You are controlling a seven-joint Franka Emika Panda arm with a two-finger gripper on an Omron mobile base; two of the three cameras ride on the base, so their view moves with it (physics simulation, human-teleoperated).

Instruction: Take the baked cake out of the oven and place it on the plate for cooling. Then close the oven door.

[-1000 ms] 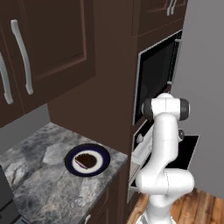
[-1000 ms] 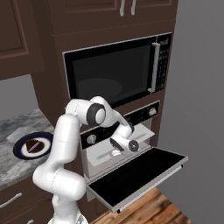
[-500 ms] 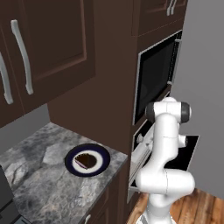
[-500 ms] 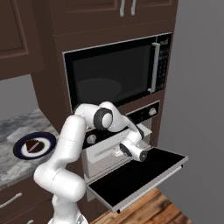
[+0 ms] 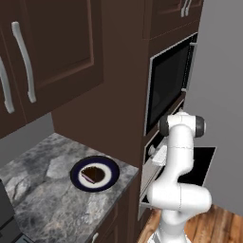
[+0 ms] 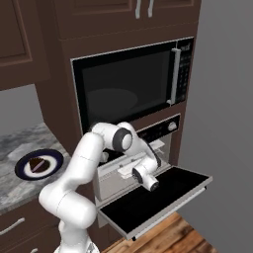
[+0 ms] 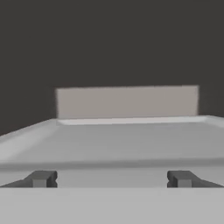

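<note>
Since the baked cake (image 5: pixel 95 175) is already set on the plate (image 5: pixel 112 170), the tool (image 7: pixel 111 178) is held released over the lowered oven door (image 6: pixel 163 195).

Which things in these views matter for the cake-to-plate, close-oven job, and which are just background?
Job:
- baked cake, already on the plate
- plate on the counter
- oven
- oven door, dropped open
- gripper, open, empty, low over the door

Background:
- microwave
- wall cabinets
- granite counter
- wood floor
</note>
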